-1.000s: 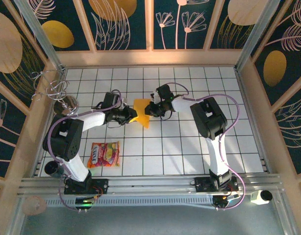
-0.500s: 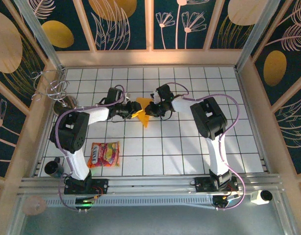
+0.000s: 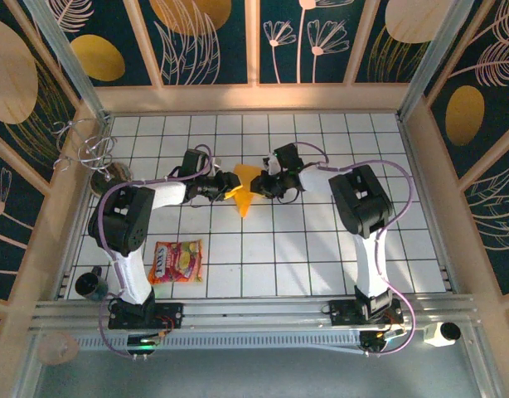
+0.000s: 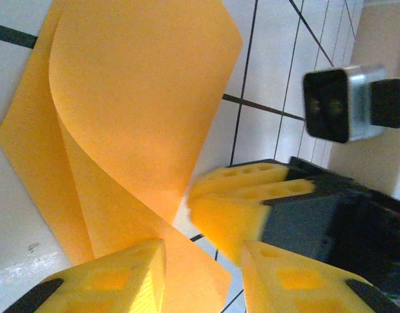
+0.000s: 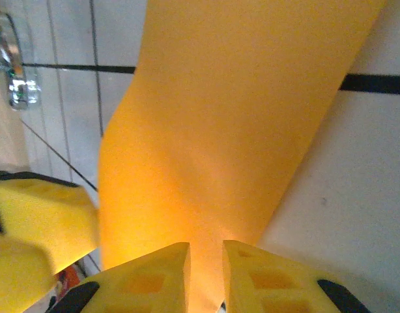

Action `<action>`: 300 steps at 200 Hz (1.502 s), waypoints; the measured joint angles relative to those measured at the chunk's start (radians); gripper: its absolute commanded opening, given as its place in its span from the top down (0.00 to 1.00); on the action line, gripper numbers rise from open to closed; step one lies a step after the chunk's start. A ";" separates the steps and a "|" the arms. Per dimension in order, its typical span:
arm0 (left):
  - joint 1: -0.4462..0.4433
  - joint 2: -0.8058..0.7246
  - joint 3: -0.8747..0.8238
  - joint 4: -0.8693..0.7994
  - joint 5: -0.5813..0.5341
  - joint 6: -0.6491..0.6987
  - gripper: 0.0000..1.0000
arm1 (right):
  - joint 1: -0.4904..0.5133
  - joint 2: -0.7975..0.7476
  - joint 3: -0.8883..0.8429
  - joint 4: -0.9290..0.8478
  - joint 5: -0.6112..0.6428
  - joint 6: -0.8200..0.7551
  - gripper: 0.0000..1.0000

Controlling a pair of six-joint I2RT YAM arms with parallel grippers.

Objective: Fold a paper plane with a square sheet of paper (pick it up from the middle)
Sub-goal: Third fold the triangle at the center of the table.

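**Left and right grippers at the folded sheet, tiled table.** The right gripper [image 5: 206,279] is slightly open at the square sheet of paper [image 3: 243,196]. Its two yellow fingertips stand almost together, with the orange paper running down into the thin slit between them. The left gripper [image 4: 203,277] is released: its jaws stand clearly apart. The paper's lower edge passes across the gap, and one fingertip [image 4: 125,270] lies against that edge without pinching it.

In the overhead view the two grippers meet tip to tip over the sheet. The left one comes from the side of the snack packet [image 3: 176,261] and the right one from the side away from it.

The sheet lies on the white tiled table [image 3: 321,249], farther from the arm bases than the snack packet and to its right, well apart from it. It is no longer flat. The left wrist view shows a loose flap curling up and over a lower layer that rests on the tiles.

From above the sheet reads as a narrow pointed shape. The broad end is on the side far from the snack packet's row, toward the back wall, and the tip points toward the arm bases. Its long axis runs from far to near, nearly in line with the tile seams. The tip ends short of the row of tiles where the snack packet lies.
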State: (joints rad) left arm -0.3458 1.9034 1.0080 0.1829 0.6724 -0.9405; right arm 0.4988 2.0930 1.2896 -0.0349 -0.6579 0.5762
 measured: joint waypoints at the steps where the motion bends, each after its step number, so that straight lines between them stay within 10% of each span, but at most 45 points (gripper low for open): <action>1: 0.000 0.000 0.000 0.000 0.000 0.000 0.66 | -0.001 -0.002 -0.001 0.001 -0.001 0.000 0.75; 149: 0.002 0.011 -0.006 0.000 -0.002 0.000 0.73 | 0.029 -0.035 -0.078 0.151 -0.130 0.122 0.61; 300: 0.001 0.011 -0.006 0.000 -0.003 -0.001 0.79 | 0.033 -0.018 -0.080 0.206 -0.156 0.166 0.77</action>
State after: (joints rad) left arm -0.3450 1.9144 1.0023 0.1825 0.6689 -0.9413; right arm 0.5320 2.0750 1.2095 0.1715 -0.8135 0.7418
